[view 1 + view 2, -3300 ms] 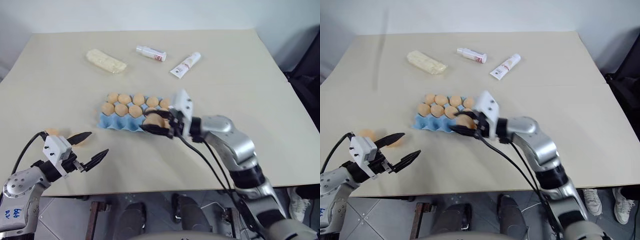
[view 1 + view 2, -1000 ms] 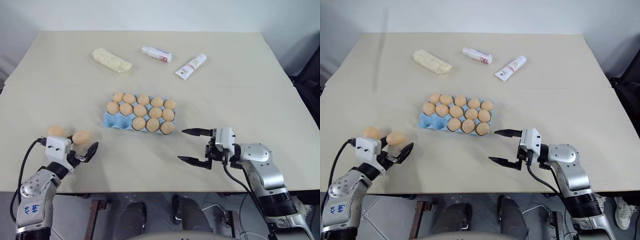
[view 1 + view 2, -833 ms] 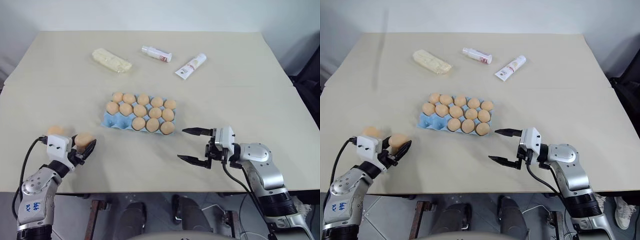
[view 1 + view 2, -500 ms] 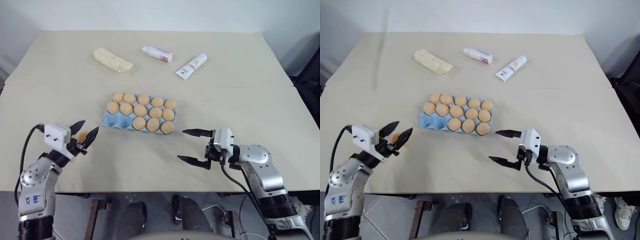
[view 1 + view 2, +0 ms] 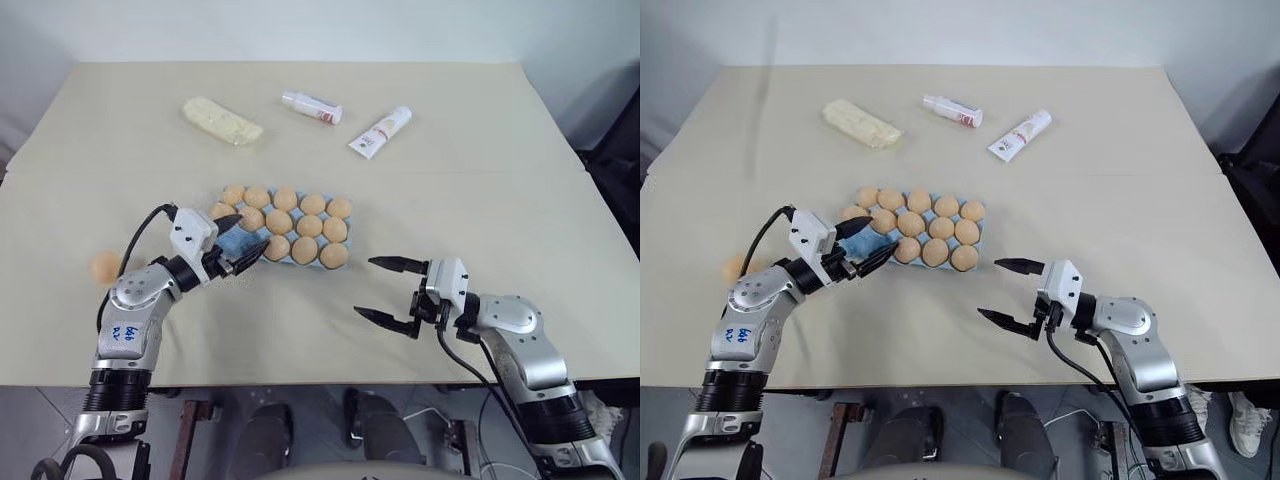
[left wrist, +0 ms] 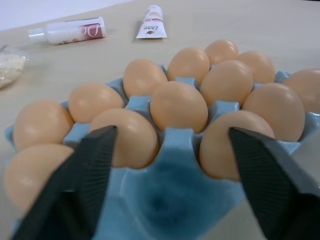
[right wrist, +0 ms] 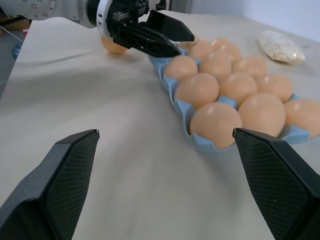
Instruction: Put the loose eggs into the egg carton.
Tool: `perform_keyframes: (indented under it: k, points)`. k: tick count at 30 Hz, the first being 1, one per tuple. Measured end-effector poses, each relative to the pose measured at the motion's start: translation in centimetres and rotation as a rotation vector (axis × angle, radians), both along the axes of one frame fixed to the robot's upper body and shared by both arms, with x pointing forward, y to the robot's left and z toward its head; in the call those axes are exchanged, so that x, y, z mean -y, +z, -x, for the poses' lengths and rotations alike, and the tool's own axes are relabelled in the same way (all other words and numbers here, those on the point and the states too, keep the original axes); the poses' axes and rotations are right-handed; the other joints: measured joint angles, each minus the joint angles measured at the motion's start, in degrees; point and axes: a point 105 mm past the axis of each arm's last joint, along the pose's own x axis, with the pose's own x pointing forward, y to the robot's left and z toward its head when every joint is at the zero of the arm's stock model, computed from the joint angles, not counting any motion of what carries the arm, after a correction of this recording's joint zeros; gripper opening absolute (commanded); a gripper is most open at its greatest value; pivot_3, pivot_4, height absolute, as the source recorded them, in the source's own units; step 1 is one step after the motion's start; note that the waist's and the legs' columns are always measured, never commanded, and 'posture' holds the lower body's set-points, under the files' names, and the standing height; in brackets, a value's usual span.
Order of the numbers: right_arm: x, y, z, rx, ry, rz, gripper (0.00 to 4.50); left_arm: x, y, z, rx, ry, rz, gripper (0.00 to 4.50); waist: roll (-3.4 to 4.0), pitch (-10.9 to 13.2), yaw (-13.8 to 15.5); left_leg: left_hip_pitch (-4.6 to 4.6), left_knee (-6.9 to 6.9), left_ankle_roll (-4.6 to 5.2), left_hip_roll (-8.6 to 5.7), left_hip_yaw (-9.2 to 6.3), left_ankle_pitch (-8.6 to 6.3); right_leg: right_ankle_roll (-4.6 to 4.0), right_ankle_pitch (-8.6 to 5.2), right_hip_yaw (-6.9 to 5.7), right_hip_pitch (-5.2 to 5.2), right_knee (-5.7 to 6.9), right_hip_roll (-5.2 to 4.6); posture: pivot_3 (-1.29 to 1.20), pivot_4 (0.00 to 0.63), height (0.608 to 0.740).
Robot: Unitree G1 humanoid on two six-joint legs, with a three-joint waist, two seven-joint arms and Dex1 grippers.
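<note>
Left wrist view: egg carton [image 6: 176, 145] between fingers [image 6: 95, 165]

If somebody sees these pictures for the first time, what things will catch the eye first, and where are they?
The light blue egg carton in the middle of the table, nearly full of tan eggs, draws the eye first. The left gripper stands open at the carton's near left corner, over an empty cup. One loose egg lies alone near the table's left edge, and the right gripper hangs open to the carton's right.
</note>
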Motion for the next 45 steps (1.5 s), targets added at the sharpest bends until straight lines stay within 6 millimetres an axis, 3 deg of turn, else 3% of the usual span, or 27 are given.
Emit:
perform_keyframes:
  k: [5,10,17,22,27,37,45]
  points:
    - [-0.1,0.0,0.5,-0.002,-0.002,-0.005,4.50,-2.9,0.1,1.0,0.026,0.097,0.017,4.47,0.00,0.0,-0.2,0.02,0.02,0.00,0.00,0.00,0.01,-0.01,-0.01,0.04,-0.04,0.13,-0.03,0.00,0.150,0.740]
    - [-0.2,0.0,0.5,-0.006,0.016,-0.006,4.50,-5.7,1.5,3.6,0.094,0.175,0.007,4.47,0.00,0.0,-0.2,0.04,-0.04,-0.03,0.02,-0.03,0.03,-0.06,-0.03,0.05,-0.05,0.12,-0.05,0.00,0.150,0.740]
    - [-0.4,-0.7,0.1,-0.035,0.054,0.007,4.50,-10.2,-0.2,7.1,0.023,0.325,-0.008,4.47,-0.02,0.0,0.1,0.03,-0.03,-0.01,0.02,-0.12,0.03,-0.13,-0.07,-0.03,-0.03,0.11,-0.11,0.00,0.150,0.740]
    - [-1.0,-0.4,0.0,-0.026,0.079,0.002,4.50,-10.4,-0.1,6.4,0.039,0.364,-0.017,4.47,-0.03,0.0,0.2,0.04,0.01,0.02,0.00,-0.13,0.05,-0.11,-0.06,-0.03,0.03,0.11,-0.15,0.00,0.150,0.740]
    - [-1.0,-0.2,-0.2,-0.022,0.079,0.002,4.50,-10.4,-2.0,4.9,-0.026,0.386,-0.014,4.47,-0.03,0.0,-0.1,0.02,-0.10,0.00,0.00,-0.12,0.05,-0.12,-0.06,-0.06,-0.06,0.11,-0.12,0.00,0.150,0.740]
    - [-0.9,-0.4,-0.3,-0.041,0.055,-0.001,4.50,-11.1,-1.9,4.0,-0.026,0.457,-0.006,4.47,-0.04,0.0,-0.1,0.08,-0.06,-0.03,0.00,-0.10,0.06,-0.12,-0.06,-0.03,-0.03,0.19,-0.13,0.00,0.150,0.740]
    - [-0.8,-0.5,-0.4,-0.042,0.045,-0.004,4.50,-12.1,-1.6,3.7,-0.042,0.527,0.121,4.47,-0.04,0.0,-0.1,0.07,-0.05,-0.04,0.00,-0.11,0.07,-0.12,-0.06,-0.04,-0.04,0.21,-0.13,0.00,0.150,0.740]
